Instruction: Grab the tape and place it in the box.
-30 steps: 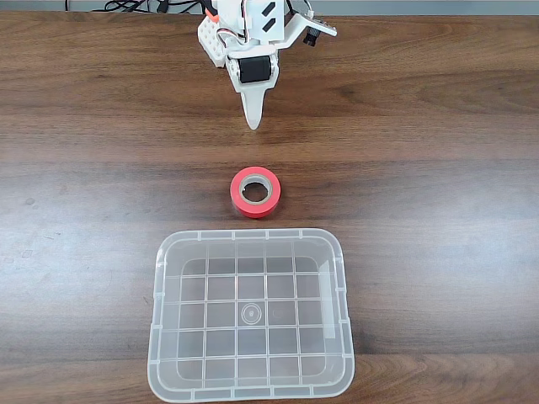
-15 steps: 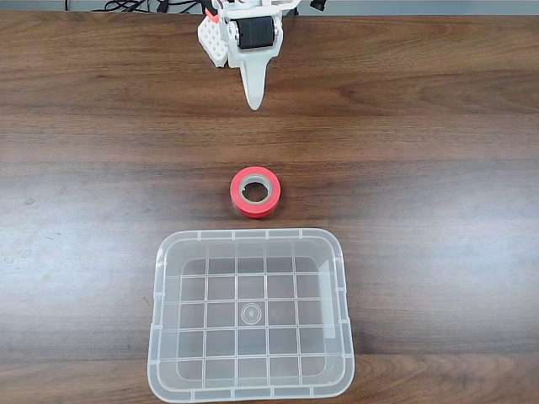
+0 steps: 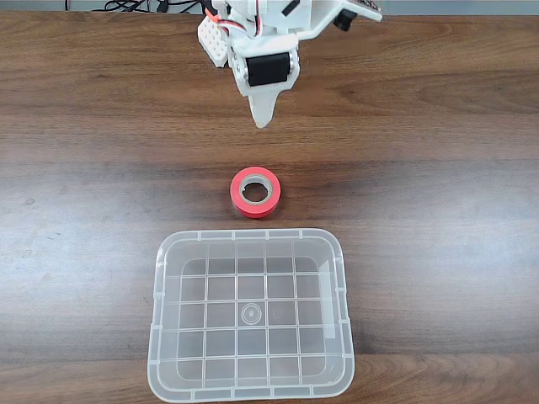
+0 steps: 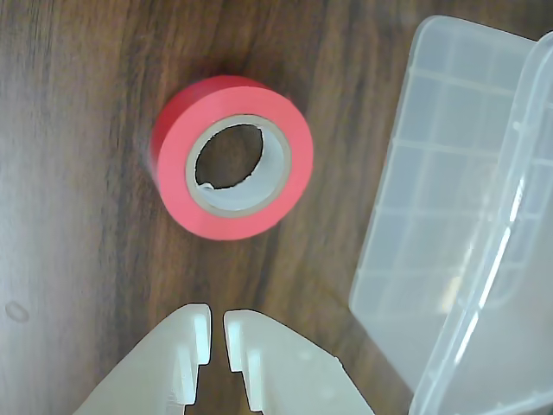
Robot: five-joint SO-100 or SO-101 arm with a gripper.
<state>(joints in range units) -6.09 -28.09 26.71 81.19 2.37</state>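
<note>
In the wrist view the tape (image 4: 232, 156) lies flat on the worktop (image 4: 78, 130), untouched, left of the box (image 4: 458, 216). The tool (image 4: 216, 333), fingers nearly pressed together, has risen and swung slightly right since half a second ago; approach resumed, grasp not begun.

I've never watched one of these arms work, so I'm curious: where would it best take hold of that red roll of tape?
Probably from above, across the ring wall. The tape lies flat on the table with its open core facing up, so one finger could drop into the hole and the other outside. The gripper, nearly closed, would need to open first.
</note>
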